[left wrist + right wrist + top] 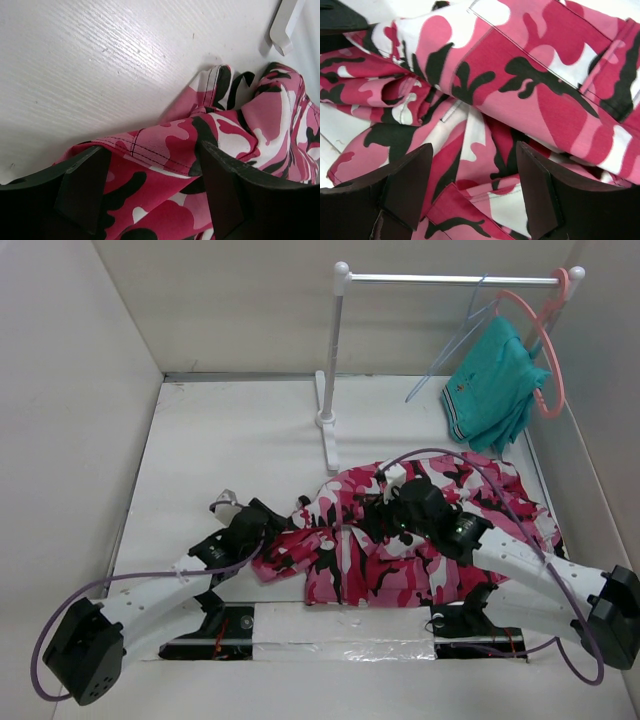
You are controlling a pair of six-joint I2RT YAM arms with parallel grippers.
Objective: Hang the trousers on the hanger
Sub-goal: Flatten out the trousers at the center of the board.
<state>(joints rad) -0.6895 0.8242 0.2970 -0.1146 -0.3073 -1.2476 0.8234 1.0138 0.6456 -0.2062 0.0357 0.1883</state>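
Note:
The camouflage trousers (370, 565) lie crumpled on the table, centre right. The light-blue wire hanger (447, 355) hangs from the white rail at the back right, far from both grippers. My left gripper (280, 528) is open at the trousers' left edge. In the left wrist view (152, 187) a stitched hem of the trousers (235, 130) lies between its spread fingers (82, 185). My right gripper (378, 515) is open, low over the middle of the pile. In the right wrist view (472, 187) folds of the trousers (520, 65) lie between its fingers (540, 195).
A white clothes rack (335, 350) stands behind the trousers, its foot (285, 30) near the cloth. A salmon-pink hanger (548, 335) with a teal garment (495, 385) hangs on the same rail. White walls enclose the table on three sides.

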